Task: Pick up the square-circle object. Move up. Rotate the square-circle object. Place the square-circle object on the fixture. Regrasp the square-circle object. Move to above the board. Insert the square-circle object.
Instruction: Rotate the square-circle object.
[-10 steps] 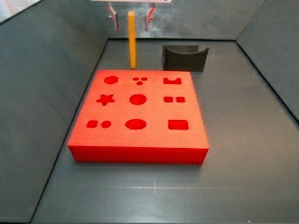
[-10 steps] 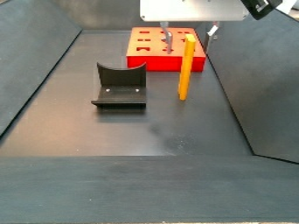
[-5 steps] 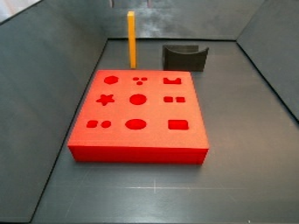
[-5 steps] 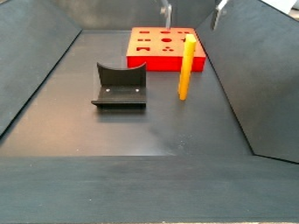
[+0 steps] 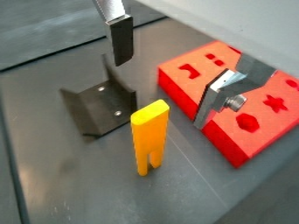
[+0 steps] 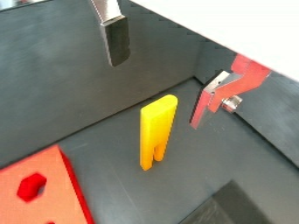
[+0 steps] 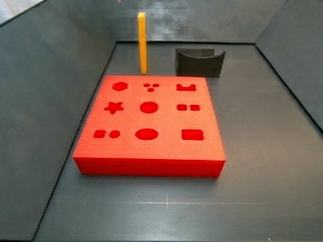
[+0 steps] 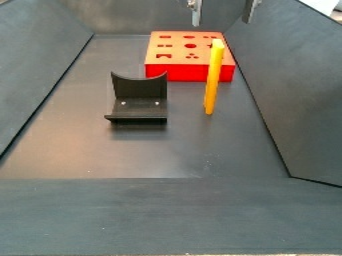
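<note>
My pincer [image 5: 170, 74] hangs above the desk [image 8: 201, 150] with its jaws wide apart and nothing between them. In both wrist views the two silver fingers [image 5: 118, 39] [image 6: 114, 37] stand well clear of the piece on either side. In a side view only the finger tips [image 8: 195, 14] show at the top edge, above the far end of the board; in the opposite side view the pincer is out of frame.

The square-circle object [image 7: 143, 43] stands upright and unsupported on the desk floor, free of my grip. In a side view [image 8: 213, 78] it stands just beside the board's [image 8: 187, 55] near right corner. It does not touch the board.

The board [image 7: 149, 165] lies flat, cut-outs facing up, all holes vacant. The fixture [image 8: 135, 98] sits apart from the board, near the upright piece but not touching it; in a wrist view [image 5: 100, 107] its notched top carries nothing.
</note>
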Robot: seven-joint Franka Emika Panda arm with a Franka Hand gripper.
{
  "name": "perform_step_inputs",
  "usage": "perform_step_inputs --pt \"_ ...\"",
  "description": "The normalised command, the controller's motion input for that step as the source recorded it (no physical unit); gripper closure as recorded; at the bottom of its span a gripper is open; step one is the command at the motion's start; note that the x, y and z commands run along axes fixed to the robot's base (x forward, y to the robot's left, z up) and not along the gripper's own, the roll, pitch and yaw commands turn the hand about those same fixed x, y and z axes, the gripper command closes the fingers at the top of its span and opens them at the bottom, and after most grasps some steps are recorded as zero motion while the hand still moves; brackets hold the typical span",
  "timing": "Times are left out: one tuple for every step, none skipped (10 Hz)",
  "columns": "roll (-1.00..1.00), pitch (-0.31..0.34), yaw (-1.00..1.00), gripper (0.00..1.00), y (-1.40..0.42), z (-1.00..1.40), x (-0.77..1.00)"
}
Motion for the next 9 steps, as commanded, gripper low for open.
perform_step_inputs --pt "0.0 0.007 1.0 0.0 0.02 -0.03 0.03" --pt "0.0 0.007 1.0 0.0 0.01 -0.03 0.03" --pt "0.0 0.007 1.0 0.0 0.01 -0.03 0.03" --pt "0.0 0.007 1.0 0.0 0.01 -0.03 0.03" --pt "0.0 0.007 1.0 0.0 0.01 -0.03 0.03" --pt "0.0 0.007 1.0 0.0 0.0 -0.03 0.03" --pt "0.0 0.008 1.0 0.0 0.0 -0.03 0.03" --pt "0.0 0.008 1.0 0.0 0.0 -0.03 0.03" --pt "0.0 0.008 1.0 0.0 0.0 -0.03 0.03"
